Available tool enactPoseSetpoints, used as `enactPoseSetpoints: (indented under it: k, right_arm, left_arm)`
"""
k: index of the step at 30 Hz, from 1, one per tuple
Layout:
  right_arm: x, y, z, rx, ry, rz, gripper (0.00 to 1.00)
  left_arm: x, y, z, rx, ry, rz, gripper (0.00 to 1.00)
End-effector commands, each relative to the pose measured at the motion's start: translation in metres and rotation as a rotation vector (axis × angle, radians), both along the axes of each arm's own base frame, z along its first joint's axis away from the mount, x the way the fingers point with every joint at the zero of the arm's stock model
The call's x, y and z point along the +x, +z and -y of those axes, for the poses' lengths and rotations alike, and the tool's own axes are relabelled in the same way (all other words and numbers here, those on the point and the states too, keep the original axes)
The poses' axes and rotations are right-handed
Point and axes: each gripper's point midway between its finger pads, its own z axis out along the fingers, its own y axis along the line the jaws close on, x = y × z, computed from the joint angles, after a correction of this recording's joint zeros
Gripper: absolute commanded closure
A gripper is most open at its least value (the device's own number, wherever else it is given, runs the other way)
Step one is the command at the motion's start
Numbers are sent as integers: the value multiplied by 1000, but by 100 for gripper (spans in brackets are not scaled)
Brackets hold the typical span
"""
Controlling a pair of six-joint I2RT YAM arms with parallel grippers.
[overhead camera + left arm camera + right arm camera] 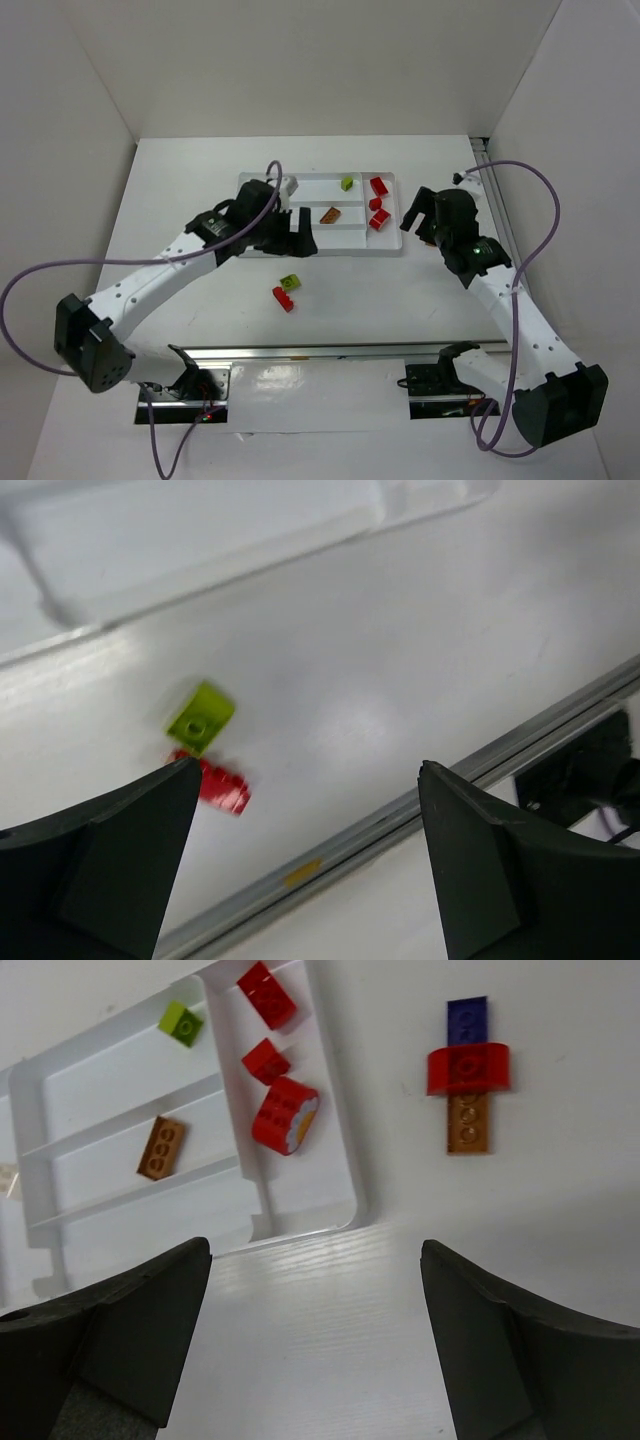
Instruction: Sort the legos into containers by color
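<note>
light: bright, even, overhead | shadows: soft, faint | glare: white sheen on table [330, 1280] in both wrist views | blur: left wrist view smeared, lime brick [201, 717] and tray [200, 540] soft | focus: top view sharp

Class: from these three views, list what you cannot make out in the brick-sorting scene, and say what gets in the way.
Top view: of the blue-red-orange stack beside the tray only a bit of the orange end shows; the right arm appears to cover the rest.
Top view: the tray's left end lies under the left arm.
Right wrist: the cream brick is cut by the left edge.
Left wrist: motion blur; the red brick is partly behind a finger.
</note>
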Motion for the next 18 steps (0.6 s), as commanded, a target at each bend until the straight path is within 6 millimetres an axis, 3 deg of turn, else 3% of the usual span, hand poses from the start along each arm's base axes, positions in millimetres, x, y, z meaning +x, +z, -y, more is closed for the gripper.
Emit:
enactPoseSetpoints:
  k: [1,3,6,9,13,18]
  right_arm:
    - [12,22,-25,58,125,102,8]
    - [13,9,-29,57,140,57,8]
    - [13,5,-33,66,158,42,8]
    - [12,8,-33,68,158,54,8]
    - [8,8,-32,67,158,46,8]
    - [8,12,-31,59,163,48,8]
  left_arm:
    - [-33,-56,-33,119,113,-151,0]
    - [-50,-78,-38,119,134,-235,0]
    - [-65,-99,-35,97,183,-310,2]
    - [-73,-116,-38,74,248,-343,12]
    - [-74,-130,-45,68,359,-355,17]
    - [-62,-148,-28,42,349,-366,33]
